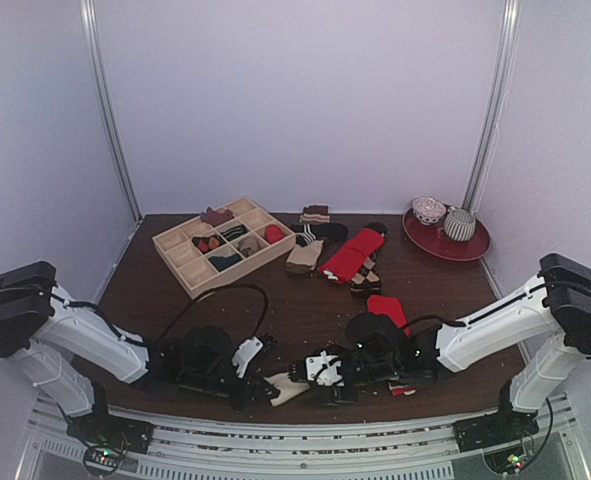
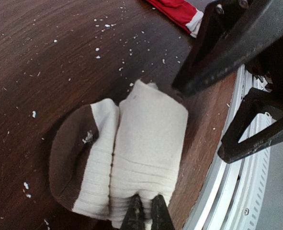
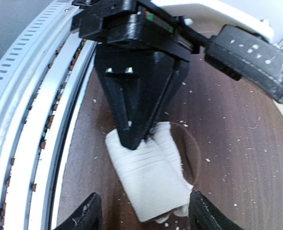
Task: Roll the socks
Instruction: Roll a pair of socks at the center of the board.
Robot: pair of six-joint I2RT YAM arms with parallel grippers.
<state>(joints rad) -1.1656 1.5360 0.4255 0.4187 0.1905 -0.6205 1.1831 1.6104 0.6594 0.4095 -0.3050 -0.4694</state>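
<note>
The cream sock [image 2: 146, 139] lies folded into a short roll near the table's front edge, its brown band [image 2: 67, 158] on the outer side. It also shows in the top view [image 1: 284, 388] and the right wrist view [image 3: 148, 184]. My left gripper [image 2: 147, 212] is shut on the roll's cream edge, as the top view [image 1: 262, 388] also shows. My right gripper [image 3: 144, 205] is open, its fingers [image 3: 87, 215] on either side of the roll's other end; in the top view it [image 1: 303, 378] faces the left one. The red sock with a white-striped end [image 2: 179, 10] lies flat under the right arm [image 1: 389, 310].
A wooden compartment tray [image 1: 180, 262] with small rolled socks stands at the back left. A plain red sock [image 1: 353, 255], a black-and-white striped sock [image 1: 313, 237] and others lie at the back middle. A red plate [image 1: 472, 249] with two bowls stands back right. The metal rail [image 2: 237, 182] runs close beside the roll.
</note>
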